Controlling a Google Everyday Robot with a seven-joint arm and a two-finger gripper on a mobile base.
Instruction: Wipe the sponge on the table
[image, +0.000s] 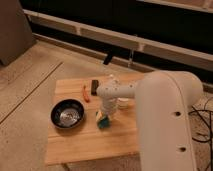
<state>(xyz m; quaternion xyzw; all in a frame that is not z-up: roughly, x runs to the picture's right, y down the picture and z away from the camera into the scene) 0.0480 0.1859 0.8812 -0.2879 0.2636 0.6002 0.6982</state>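
Speckled floor and a dark railed wall surround the table (75, 146), a light wooden top carrying a black bowl (67, 114) and a small orange thing (86, 94). In the one camera view, the gripper (106, 114) points straight down from the white arm (165, 115), right above the sponge (101, 121). The sponge lies on the table beside the bowl, peeking out at the gripper's bowl-ward, nearer side; whether the gripper has hold of it I cannot tell.
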